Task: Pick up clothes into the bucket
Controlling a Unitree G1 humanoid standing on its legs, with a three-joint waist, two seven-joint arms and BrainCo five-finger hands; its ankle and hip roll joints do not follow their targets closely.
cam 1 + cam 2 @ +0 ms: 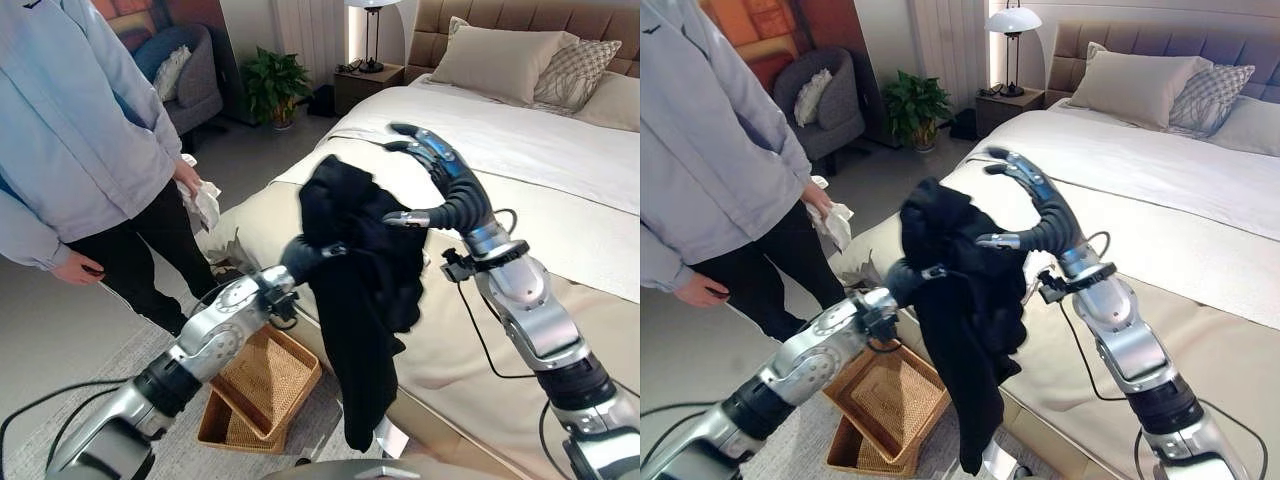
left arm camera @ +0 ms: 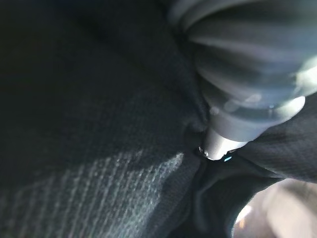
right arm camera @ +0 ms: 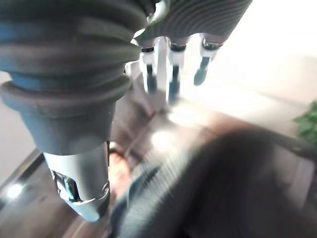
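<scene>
A black garment (image 1: 355, 280) hangs in the air beside the bed (image 1: 560, 240), draped over my left hand (image 1: 300, 257), which is buried in the cloth. Its lower end dangles well above the floor. In the left wrist view the dark fabric (image 2: 99, 124) wraps the hand. My right hand (image 1: 450, 185) is open just right of the garment, above the bed's edge, with its thumb against the cloth and its fingers (image 3: 171, 79) stretched out. A woven basket (image 1: 265, 380) sits on the floor below and left of the garment.
A person (image 1: 80, 150) stands at the left holding a white cloth (image 1: 205, 200). Pillows (image 1: 500, 60) lie at the bed's head. A nightstand with a lamp (image 1: 370, 70), a plant (image 1: 272, 85) and an armchair (image 1: 190, 75) stand at the back.
</scene>
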